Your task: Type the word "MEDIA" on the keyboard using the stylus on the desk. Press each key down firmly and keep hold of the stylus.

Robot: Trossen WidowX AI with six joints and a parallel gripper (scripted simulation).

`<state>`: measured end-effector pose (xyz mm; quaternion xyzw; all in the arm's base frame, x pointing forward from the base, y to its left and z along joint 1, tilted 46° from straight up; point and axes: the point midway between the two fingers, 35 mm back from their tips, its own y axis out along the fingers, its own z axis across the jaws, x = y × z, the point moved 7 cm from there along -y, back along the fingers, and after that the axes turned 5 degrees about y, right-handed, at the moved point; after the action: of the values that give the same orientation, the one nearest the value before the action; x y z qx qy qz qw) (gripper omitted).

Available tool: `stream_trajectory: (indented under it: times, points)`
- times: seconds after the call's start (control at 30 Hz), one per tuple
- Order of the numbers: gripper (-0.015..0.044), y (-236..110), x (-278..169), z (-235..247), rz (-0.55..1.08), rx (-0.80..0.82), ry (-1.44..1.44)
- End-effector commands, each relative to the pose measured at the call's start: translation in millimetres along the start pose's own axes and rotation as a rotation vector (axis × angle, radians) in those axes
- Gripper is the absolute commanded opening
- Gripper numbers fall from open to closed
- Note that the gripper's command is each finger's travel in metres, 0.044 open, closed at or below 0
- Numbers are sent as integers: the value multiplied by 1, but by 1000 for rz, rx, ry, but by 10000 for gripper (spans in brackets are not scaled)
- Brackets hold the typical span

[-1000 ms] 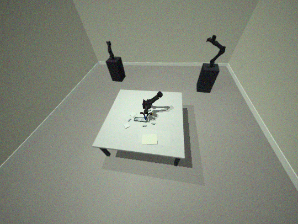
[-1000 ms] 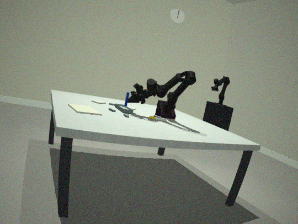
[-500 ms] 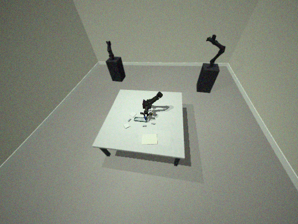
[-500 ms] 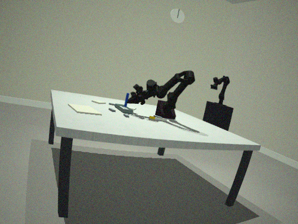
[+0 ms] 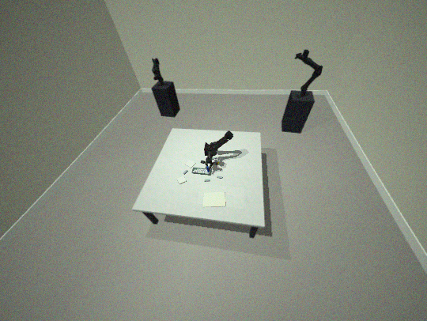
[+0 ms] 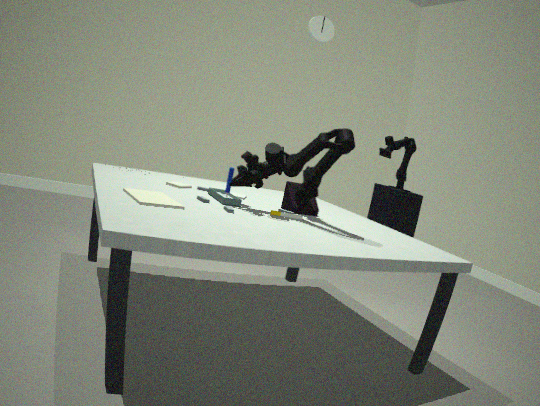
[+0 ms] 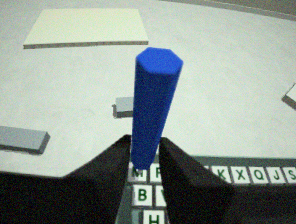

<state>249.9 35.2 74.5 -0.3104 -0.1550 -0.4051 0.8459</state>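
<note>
My gripper [image 6: 234,183] [image 7: 145,142] is shut on the blue stylus [image 5: 208,168] [image 6: 230,178] [image 7: 155,102], which stands nearly upright, leaning slightly. The dark grey keyboard [image 6: 226,200] [image 7: 250,162] with white keys lies below the gripper. In the wrist view the stylus's lower part overlaps the top of the M key [image 7: 138,175]; its tip is hidden, so contact and key depth cannot be told. The B key [image 7: 142,195] and part of the H key [image 7: 154,218] show between the fingers; K, X, Q, J and S show to the right. The E, D, I and A keys cannot be made out.
A cream pad [image 5: 214,199] [image 6: 152,198] [image 7: 87,27] lies beyond the keyboard. Grey blocks [image 7: 22,139] [image 7: 123,106] lie nearer it. A small pad [image 5: 181,180] lies to one side. A yellow item [image 6: 275,213] lies near the arm's base. Two other arms stand on pedestals off the table.
</note>
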Motion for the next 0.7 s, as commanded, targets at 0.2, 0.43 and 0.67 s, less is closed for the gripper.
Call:
stream_trajectory:
  times: [0.2,0.43,0.67]
  points:
    - [81,-15,26,4,-10,4,-9]
    - [71,-15,25,3,-10,0,-3]
    - [0,-18,26,-7,-6,-5,-6]
